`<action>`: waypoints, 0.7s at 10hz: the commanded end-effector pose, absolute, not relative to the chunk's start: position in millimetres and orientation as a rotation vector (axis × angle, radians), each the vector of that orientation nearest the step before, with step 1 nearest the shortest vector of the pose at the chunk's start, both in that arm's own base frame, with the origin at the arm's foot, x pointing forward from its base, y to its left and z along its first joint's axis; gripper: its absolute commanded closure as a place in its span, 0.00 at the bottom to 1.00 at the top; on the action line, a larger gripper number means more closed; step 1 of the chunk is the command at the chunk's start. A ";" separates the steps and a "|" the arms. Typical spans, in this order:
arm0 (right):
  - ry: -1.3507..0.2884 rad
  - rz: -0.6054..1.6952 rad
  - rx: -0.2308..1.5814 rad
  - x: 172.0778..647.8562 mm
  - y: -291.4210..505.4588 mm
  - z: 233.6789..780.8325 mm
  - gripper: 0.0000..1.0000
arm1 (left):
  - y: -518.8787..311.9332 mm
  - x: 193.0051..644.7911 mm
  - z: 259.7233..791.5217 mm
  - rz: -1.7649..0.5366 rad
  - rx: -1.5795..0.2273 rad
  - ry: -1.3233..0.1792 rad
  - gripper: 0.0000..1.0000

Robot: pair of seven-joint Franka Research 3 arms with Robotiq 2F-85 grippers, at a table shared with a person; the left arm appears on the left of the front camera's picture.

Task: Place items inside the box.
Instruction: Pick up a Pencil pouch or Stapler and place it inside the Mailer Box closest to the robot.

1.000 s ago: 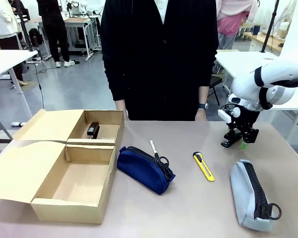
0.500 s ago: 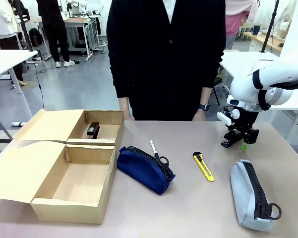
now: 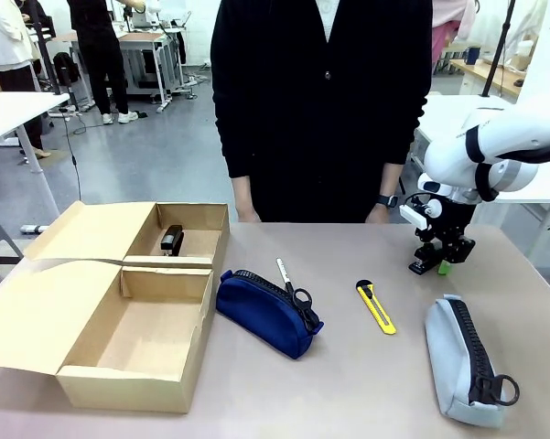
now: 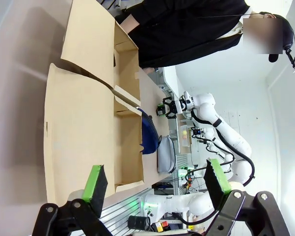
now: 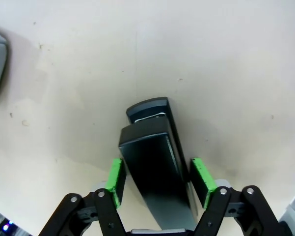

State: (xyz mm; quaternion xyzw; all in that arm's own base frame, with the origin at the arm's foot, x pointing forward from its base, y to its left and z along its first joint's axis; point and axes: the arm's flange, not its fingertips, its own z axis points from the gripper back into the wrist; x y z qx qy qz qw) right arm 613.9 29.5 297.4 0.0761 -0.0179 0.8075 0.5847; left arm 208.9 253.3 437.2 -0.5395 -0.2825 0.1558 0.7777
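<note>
The right gripper (image 5: 159,178) straddles the black stapler (image 5: 149,152) at right, towards the table's far edge, jaws narrow, not quite pinching its rigid, probably weighty mid-body.

A grey floor (image 3: 137,155) runs back from 9 to 11 o'clock under bright, even light. One white table (image 3: 18,105) stands at 9 o'clock, a second white table (image 3: 444,114) at 2, and a workbench (image 3: 151,41) with bystanders (image 3: 99,37) at 11.

table (image 3: 348,389) | box (image 3: 128,391) left | navy pouch (image 3: 261,315) centre | yellow utility knife (image 3: 376,306) | grey-blue pouch (image 3: 453,361) right | black stapler (image 5: 154,164)
</note>
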 end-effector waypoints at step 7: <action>-0.007 1.920 0.231 612.9 23.2 293.2 1.00 | 253.1 208.8 439.0 0.322 -1.178 -0.634 0.00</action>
